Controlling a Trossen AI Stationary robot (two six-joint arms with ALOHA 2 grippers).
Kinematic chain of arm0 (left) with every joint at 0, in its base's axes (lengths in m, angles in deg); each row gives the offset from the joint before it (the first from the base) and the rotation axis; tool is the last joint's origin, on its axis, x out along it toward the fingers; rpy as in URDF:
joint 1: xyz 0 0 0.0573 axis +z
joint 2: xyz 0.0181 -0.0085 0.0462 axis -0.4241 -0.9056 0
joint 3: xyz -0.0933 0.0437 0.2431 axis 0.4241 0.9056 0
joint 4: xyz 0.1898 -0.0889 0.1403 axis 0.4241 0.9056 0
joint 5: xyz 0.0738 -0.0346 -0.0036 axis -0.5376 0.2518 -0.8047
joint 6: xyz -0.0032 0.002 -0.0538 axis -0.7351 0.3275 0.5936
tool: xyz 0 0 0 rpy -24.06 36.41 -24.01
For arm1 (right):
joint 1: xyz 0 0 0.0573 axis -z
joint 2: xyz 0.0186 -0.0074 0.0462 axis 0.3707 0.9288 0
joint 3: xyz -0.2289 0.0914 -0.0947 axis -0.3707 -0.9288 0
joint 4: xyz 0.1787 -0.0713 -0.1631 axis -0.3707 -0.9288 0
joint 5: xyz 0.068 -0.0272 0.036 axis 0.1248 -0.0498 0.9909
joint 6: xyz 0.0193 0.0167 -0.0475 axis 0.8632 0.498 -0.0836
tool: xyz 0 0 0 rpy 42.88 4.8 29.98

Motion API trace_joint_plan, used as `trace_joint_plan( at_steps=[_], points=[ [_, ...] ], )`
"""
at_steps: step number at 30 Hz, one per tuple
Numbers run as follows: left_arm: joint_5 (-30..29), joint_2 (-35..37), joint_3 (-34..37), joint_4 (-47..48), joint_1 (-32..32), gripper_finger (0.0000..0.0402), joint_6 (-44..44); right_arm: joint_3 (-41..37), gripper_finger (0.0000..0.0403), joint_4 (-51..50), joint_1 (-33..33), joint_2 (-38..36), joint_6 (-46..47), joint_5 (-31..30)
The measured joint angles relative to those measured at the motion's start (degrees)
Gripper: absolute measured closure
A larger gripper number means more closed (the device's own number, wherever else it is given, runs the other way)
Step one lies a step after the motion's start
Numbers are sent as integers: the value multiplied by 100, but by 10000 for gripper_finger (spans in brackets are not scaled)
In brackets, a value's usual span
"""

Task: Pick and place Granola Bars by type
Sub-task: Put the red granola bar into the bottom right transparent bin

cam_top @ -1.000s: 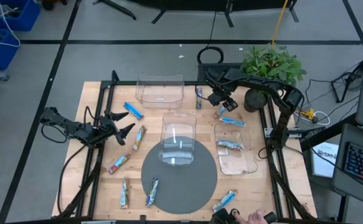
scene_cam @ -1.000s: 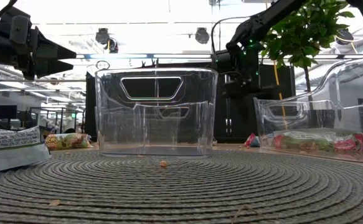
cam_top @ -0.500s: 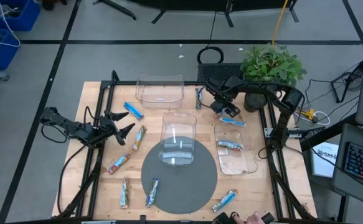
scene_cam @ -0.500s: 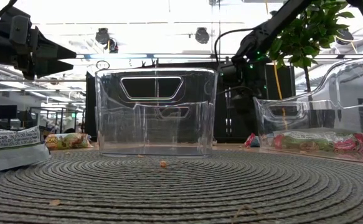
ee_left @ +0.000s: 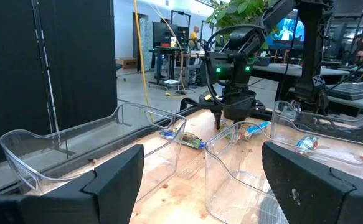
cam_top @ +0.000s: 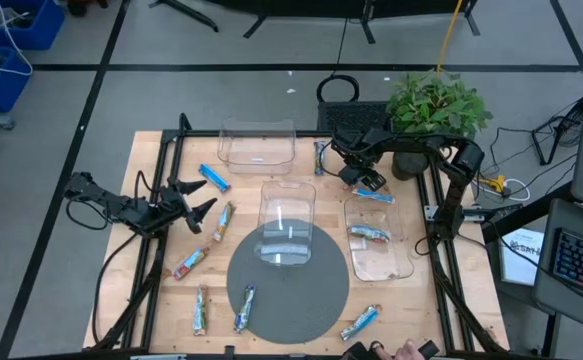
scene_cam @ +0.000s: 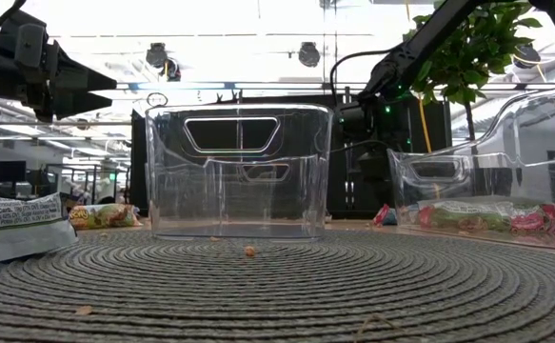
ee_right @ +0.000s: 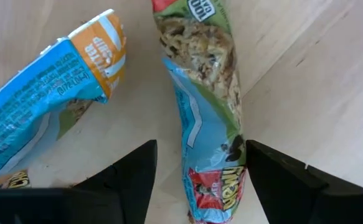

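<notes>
The right gripper [ee_right: 197,180] hangs with jaws apart directly over a bar [ee_right: 209,118] lying near the plant [cam_top: 433,105], straddling it across its long axis; a blue bar [ee_right: 41,106] lies beside. The left gripper [cam_top: 199,200], also spread, waits well apart from the plant.

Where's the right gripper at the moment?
In the high view, the right gripper is at the table's far right, open over a granola bar lying on the wood, between the far clear bin and the potted plant.
</notes>
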Motion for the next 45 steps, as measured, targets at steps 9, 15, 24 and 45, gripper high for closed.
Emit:
trace_joint_plan(
  at_steps=[9, 15, 24, 45],
  points=[
    [1, 0, 0, 1, 1, 78, -1, 0, 293, 27, -2, 0, 16, -113],
    [0, 0, 0, 2, 0, 78, 0, 0, 385, -30, -7, 0, 267, -474],
    [0, 1, 0, 0, 0, 78, -1, 2, 398, -90, -70, -53, 794, -778],
    [0, 0, 0, 0, 0, 78, -2, 715, 402, 63, -827, -1385, 1597, -763]
  ],
)
